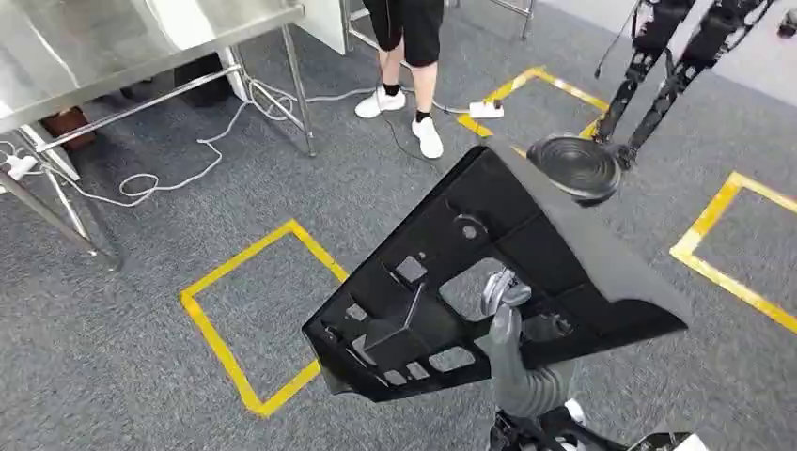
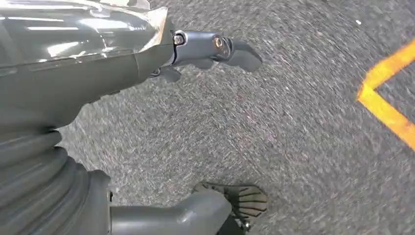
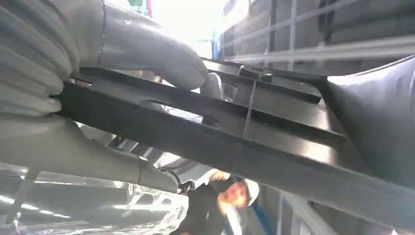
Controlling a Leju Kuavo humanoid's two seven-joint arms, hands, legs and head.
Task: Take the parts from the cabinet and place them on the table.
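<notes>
Grey carpet (image 1: 141,310); panel (image 1: 526,254) tilted, long axis diagonal.

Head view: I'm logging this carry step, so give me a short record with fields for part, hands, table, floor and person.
part: black panel, tilted, held above the floor
right hand: grips the panel through a cut-out
left hand: holds nothing, fingers apart
table: steel, far left
floor: grey carpet, yellow tape square
person: legs beyond the table

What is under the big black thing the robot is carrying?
Under the black panel is grey carpet and part of a yellow tape square. The right hand grips it through a hole. The floor right beneath it is hidden.
</notes>
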